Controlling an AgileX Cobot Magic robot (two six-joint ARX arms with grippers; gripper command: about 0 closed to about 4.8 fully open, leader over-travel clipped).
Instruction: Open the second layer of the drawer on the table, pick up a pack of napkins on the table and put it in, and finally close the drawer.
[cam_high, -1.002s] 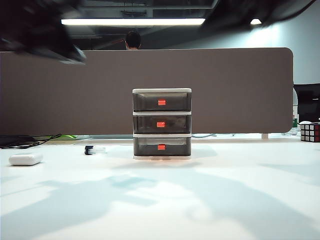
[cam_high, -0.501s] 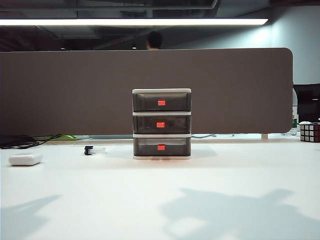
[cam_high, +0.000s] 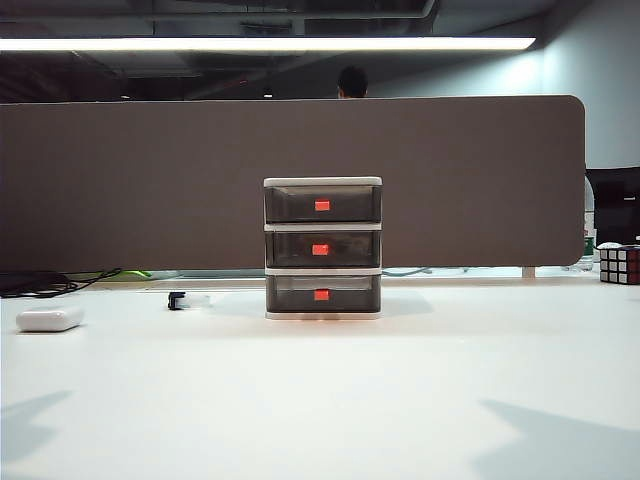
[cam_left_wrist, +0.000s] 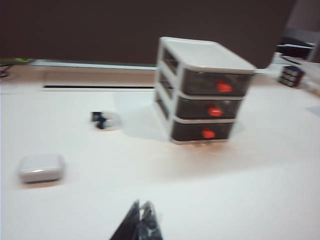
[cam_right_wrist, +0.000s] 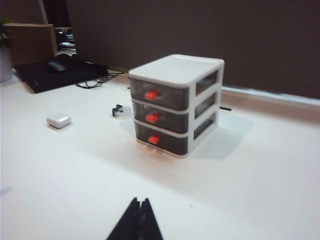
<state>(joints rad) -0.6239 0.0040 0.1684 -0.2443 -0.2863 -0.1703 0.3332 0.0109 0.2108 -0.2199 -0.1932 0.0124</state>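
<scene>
Only the wrist views showed the left gripper (cam_left_wrist: 140, 220) and right gripper (cam_right_wrist: 138, 220), both pinched together, empty, above the table (cam_high: 320, 400); the drawer (cam_high: 322, 248) stood closed.

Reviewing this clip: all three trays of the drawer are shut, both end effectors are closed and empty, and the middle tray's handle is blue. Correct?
Not quite. The second layer has a red handle, like the other two, as the exterior view shows. The drawer is fully shut, and the left end effector and right end effector are closed and empty.
</scene>
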